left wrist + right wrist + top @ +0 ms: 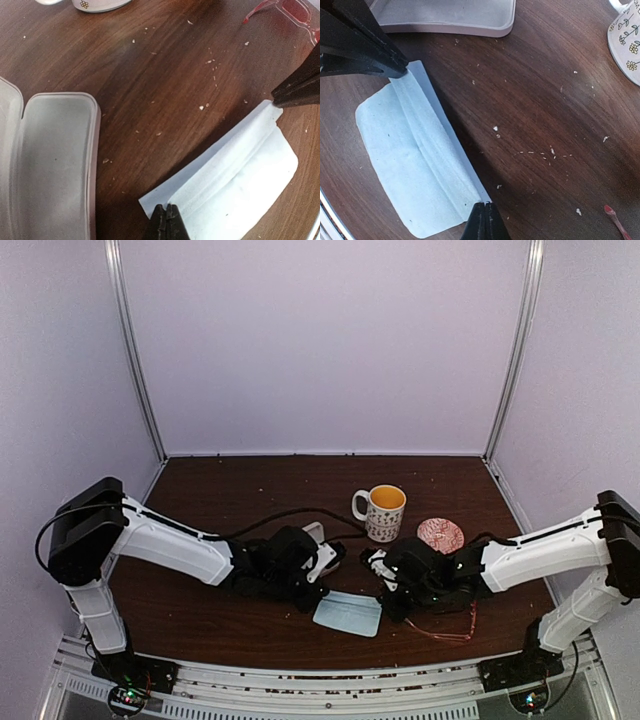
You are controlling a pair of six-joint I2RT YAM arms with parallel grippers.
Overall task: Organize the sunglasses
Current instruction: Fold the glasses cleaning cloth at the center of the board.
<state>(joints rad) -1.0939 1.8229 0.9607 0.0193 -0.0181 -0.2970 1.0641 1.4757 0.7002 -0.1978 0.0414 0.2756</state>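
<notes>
You had the left gripper (165,225) pinched on a cloth (235,175) corner | right gripper (484,220) pinched on the far corner | sunglasses (296,11) lay just outside the right gripper, away from the left, off the cloth.

Bare tabletop (220,500) lay open at far left; mug (385,512), pink dish (440,534) and open case (55,160) blocked the centre behind the cloth (348,613); sunglasses (296,11) lay near right.

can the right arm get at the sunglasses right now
Probably not yet: the right fingers are shut on the cloth. The sunglasses lie close beside it, so letting go should free the way.
</notes>
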